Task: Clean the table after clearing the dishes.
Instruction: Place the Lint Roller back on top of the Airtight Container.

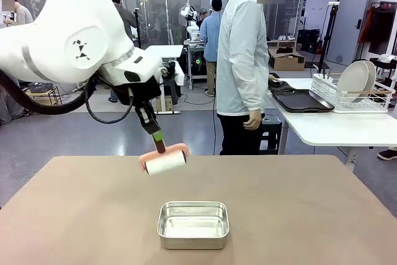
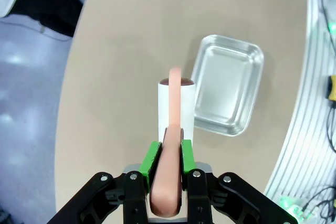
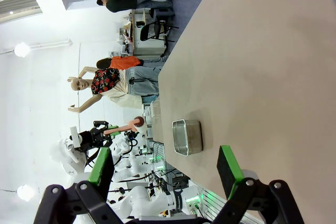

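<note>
On the table [image 1: 322,215]: one steel pan [image 1: 193,224]; one lint roller [image 1: 165,160] above.

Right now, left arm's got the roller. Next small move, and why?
Probably lower the lint roller into the steel pan: the left gripper is shut on its pink handle, the white roll looks just above the bare top, beyond the steel pan, and no dishes remain.

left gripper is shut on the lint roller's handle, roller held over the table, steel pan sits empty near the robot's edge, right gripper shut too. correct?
Not quite: the right gripper is open, its green pads standing wide apart in the right wrist view. The rest holds: the left gripper is shut on the lint roller handle, over the table, and the steel pan is empty.
</note>
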`<state>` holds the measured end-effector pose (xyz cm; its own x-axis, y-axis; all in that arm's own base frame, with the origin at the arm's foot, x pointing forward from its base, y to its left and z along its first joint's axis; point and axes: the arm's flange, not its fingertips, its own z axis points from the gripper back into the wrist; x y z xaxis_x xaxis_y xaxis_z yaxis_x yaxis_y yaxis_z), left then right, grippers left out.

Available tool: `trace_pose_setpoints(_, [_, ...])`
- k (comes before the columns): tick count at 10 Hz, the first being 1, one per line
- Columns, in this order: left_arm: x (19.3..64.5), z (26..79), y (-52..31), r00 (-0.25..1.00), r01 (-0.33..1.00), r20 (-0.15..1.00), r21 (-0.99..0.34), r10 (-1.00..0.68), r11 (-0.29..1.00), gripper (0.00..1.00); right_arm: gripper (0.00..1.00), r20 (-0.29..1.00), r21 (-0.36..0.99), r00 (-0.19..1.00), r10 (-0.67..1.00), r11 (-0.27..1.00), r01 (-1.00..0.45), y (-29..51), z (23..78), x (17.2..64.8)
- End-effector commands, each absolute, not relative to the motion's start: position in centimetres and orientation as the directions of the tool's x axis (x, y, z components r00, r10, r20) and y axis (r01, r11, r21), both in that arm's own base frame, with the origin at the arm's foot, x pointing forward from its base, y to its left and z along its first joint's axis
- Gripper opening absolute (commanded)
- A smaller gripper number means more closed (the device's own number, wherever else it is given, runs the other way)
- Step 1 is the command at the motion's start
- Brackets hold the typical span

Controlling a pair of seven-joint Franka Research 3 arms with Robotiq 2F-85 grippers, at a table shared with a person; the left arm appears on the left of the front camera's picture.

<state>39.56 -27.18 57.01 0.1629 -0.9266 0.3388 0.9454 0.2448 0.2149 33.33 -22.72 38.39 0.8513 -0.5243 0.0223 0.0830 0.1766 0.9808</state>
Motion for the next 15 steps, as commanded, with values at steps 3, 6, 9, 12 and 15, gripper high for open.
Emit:
trace_pose_setpoints(3, [38.6,55.4,-30.9,-0.001,0.99,0.304,0.132,-0.953,0.042,0.0,1.0,0.024,0.982,0.852,-0.524,0.173,0.079,-22.6,38.6,33.2])
trace_pose_setpoints(6, [39.8,53.5,-33.1,-0.035,0.995,0.294,0.096,-0.955,-0.006,0.0,1.0,0.024,0.982,0.852,-0.524,0.173,0.079,-22.6,38.6,33.2])
trace_pose_setpoints(9, [41.9,51.9,-34.3,-0.066,0.998,0.256,0.023,-0.964,-0.062,0.0,1.0,0.024,0.982,0.852,-0.524,0.173,0.079,-22.6,38.6,33.2])
trace_pose_setpoints(12, [43.4,49.8,-34.6,-0.051,0.997,0.238,-0.044,-0.97,-0.063,0.0,1.0,0.024,0.982,0.852,-0.524,0.173,0.079,-22.6,38.6,33.2])
trace_pose_setpoints(15, [44.8,47.7,-35.1,-0.022,0.999,0.241,-0.041,-0.97,-0.032,0.0,1.0,0.024,0.982,0.852,-0.524,0.173,0.079,-22.6,38.6,33.2])
